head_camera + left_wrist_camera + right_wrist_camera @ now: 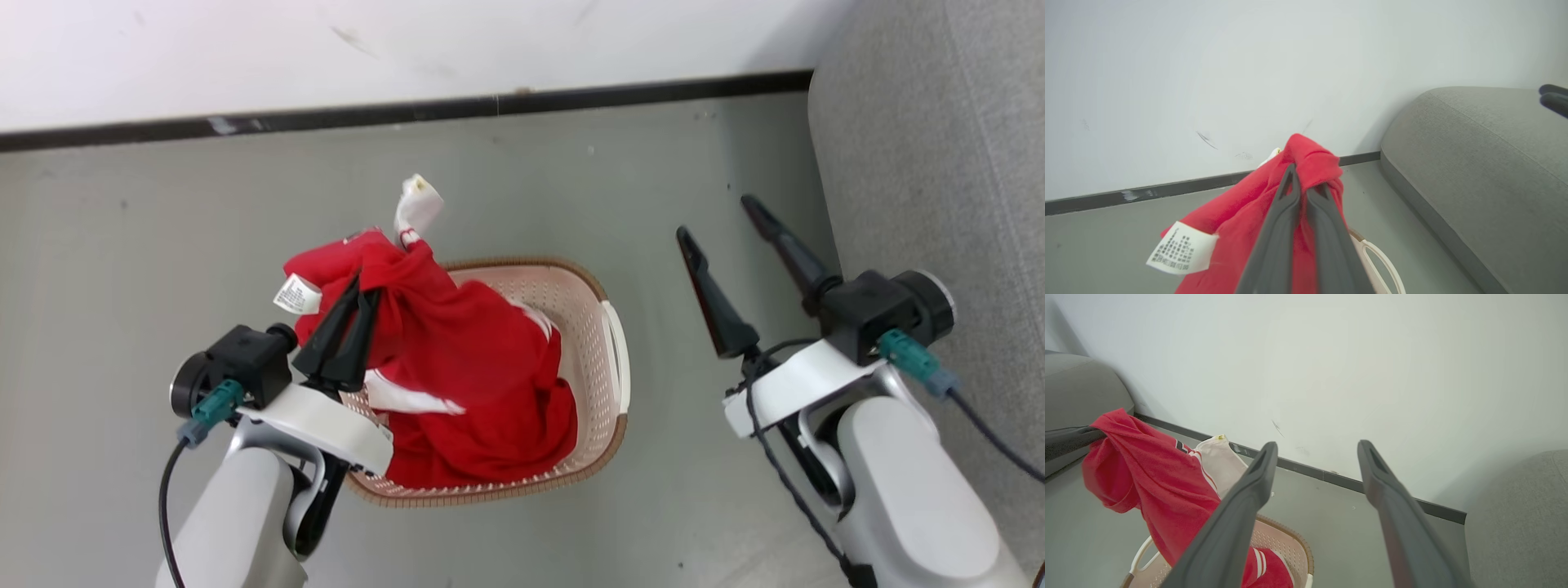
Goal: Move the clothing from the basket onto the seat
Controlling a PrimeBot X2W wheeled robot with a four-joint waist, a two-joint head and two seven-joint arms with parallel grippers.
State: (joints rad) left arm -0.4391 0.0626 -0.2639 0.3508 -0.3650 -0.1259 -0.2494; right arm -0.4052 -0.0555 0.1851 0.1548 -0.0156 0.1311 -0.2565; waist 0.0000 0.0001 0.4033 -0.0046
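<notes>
Head view: the left gripper (366, 291), fingers clamped on the clothing (465, 351), holds a fold above the basket (614, 343), and the trailing rest could tip it. Left wrist view: the thin pinch may slip short of the seat (1474, 163). Right wrist view: the right gripper (1318, 445), fingers apart and empty, may block the path.
</notes>
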